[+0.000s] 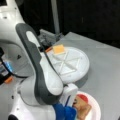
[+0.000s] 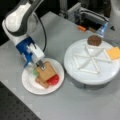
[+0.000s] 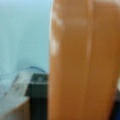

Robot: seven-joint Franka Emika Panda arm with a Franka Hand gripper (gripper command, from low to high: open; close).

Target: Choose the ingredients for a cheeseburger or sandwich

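We find the gripper low-left in a front view, its fingers closed on the top tan-brown toast square of the sandwich on the small white plate. We judge the square light, stiff and thin, best taken by its edge.
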